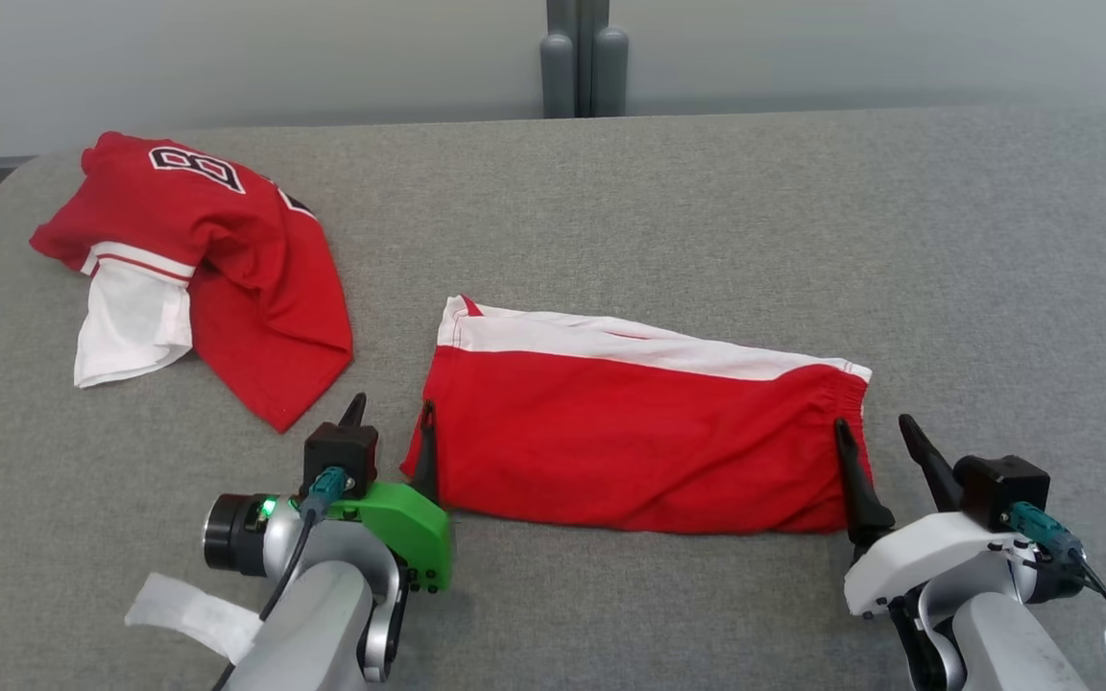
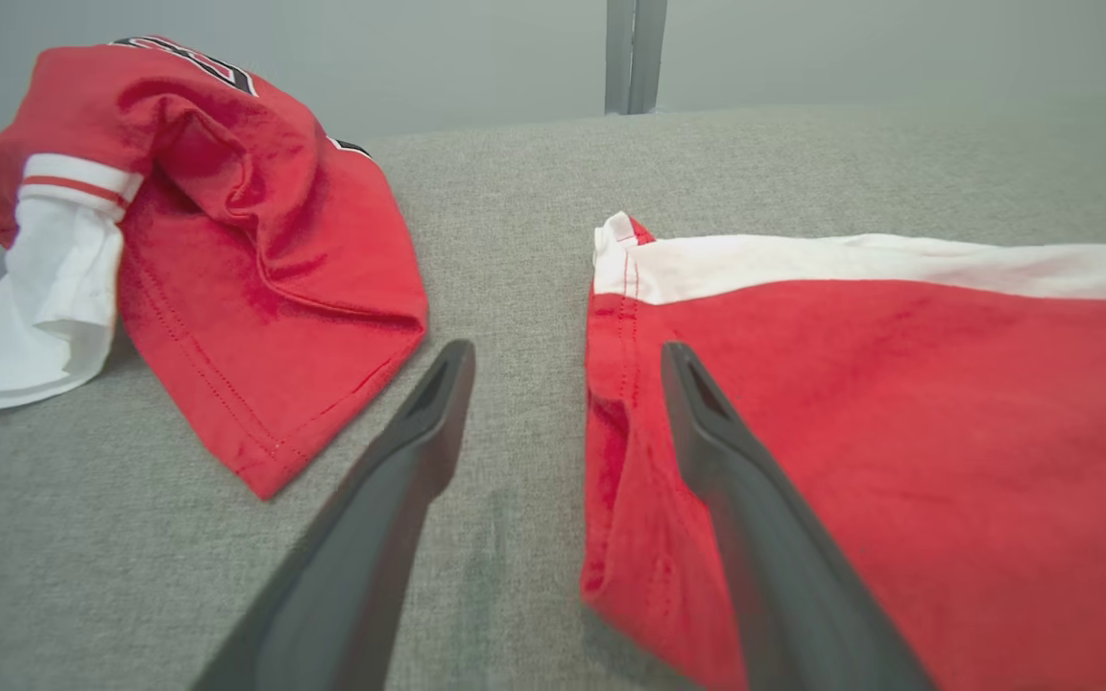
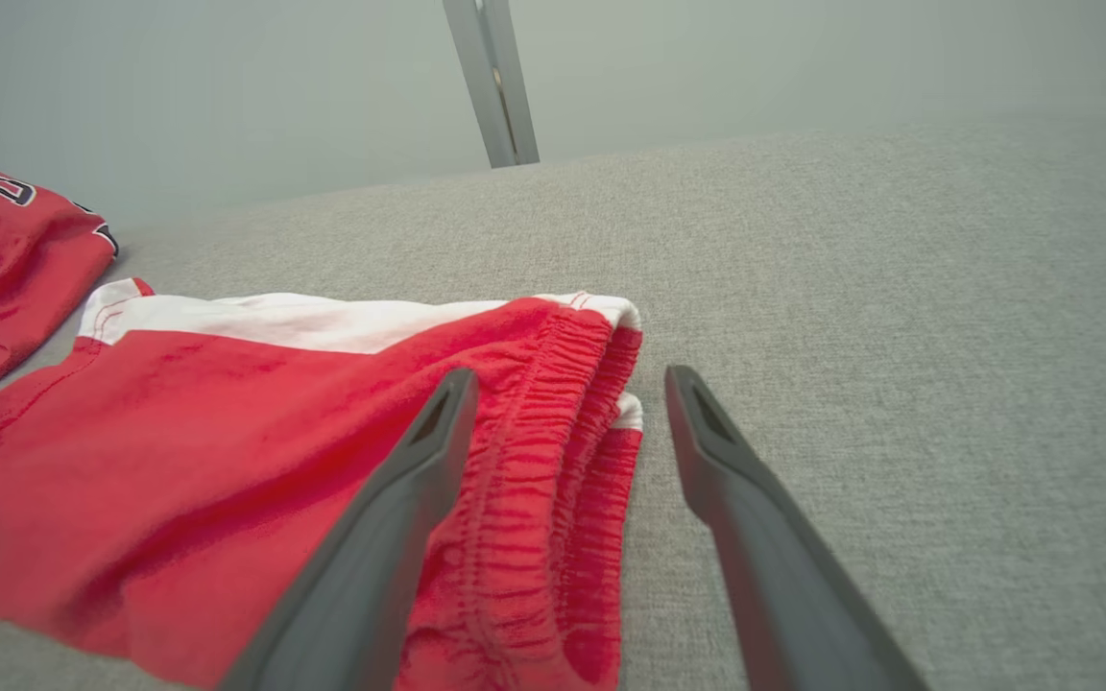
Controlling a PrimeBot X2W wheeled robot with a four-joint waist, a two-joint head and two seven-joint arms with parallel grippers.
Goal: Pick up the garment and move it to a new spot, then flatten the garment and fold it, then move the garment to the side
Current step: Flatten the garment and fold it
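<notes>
Head view. One pair of red shorts with a white side band (image 1: 630, 432) lies folded flat and lengthwise on the grey fabric surface (image 1: 707, 211). Left gripper (image 1: 392, 405) sits at the hem end of the red shorts, fingers spread wide. One finger is at the cloth edge and the other is over bare fabric just outside it. It grips nothing. Right gripper (image 1: 874, 422) sits at the waistband end of the red shorts, equally wide, one finger on the gathered edge and one just outside it. It holds nothing. One crumpled red jersey with white trim and a black number (image 1: 236, 250) lies beyond the hem end, apart from the red shorts. One grey post (image 1: 584, 58) stands far behind them.

Left wrist view. Left gripper (image 2: 565, 347) straddles the hem edge of the red shorts (image 2: 899, 432), jaws wide apart. Whether the finger over the cloth touches it cannot be told. The red jersey (image 2: 265, 250) lies off the hem end.

Right wrist view. Right gripper (image 3: 569, 374) straddles the elastic waistband of the red shorts (image 3: 179, 451), wide open, clamping nothing.

Count: two grippers, two fingers each.
</notes>
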